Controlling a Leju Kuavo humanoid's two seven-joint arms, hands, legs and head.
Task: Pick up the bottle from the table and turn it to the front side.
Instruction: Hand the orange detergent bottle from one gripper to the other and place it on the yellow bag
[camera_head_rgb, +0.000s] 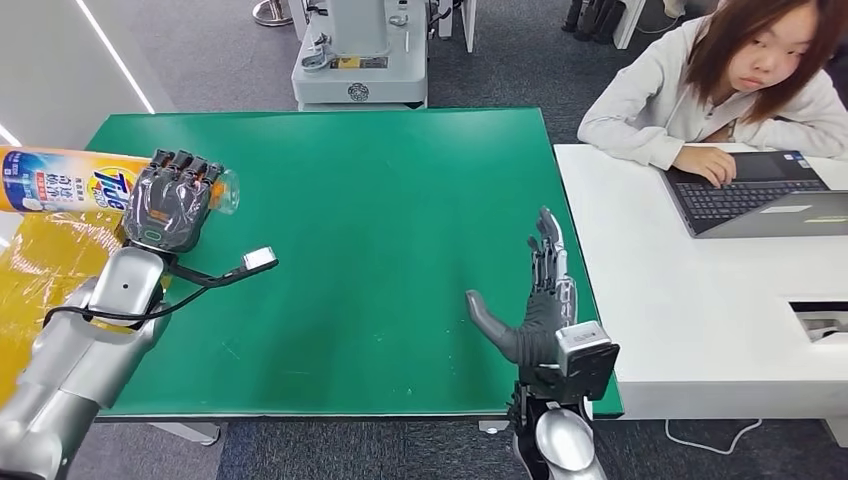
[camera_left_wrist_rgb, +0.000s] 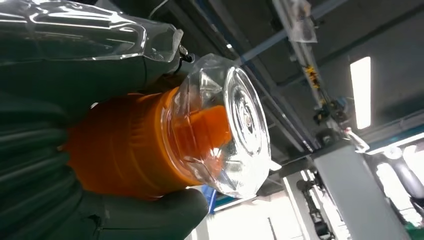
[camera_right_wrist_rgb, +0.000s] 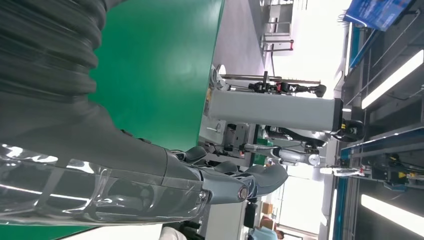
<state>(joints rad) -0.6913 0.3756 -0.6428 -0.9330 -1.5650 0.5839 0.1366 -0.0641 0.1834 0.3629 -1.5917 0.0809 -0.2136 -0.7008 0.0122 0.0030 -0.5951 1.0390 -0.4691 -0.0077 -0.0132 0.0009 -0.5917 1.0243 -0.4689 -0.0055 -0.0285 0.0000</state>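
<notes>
My left hand (camera_head_rgb: 168, 203) grips an orange detergent bottle (camera_head_rgb: 62, 180) near its neck, holding it on its side above the left edge of the green table (camera_head_rgb: 380, 200). The printed label faces up toward the head view and the clear cap (camera_head_rgb: 226, 190) points right. In the left wrist view the orange neck (camera_left_wrist_rgb: 125, 150) and clear cap (camera_left_wrist_rgb: 230, 125) sit between my dark fingers (camera_left_wrist_rgb: 150, 215). My right hand (camera_head_rgb: 540, 290) hovers over the table's right front part, fingers straight and apart, holding nothing. The right wrist view shows its fingers (camera_right_wrist_rgb: 235, 182) above the green top.
A white desk (camera_head_rgb: 700, 300) adjoins the table's right edge; a person sits there typing on a laptop (camera_head_rgb: 750, 195). A grey machine base (camera_head_rgb: 360, 60) stands behind the table. A box wrapped in yellow tape stands at the left, under my left arm.
</notes>
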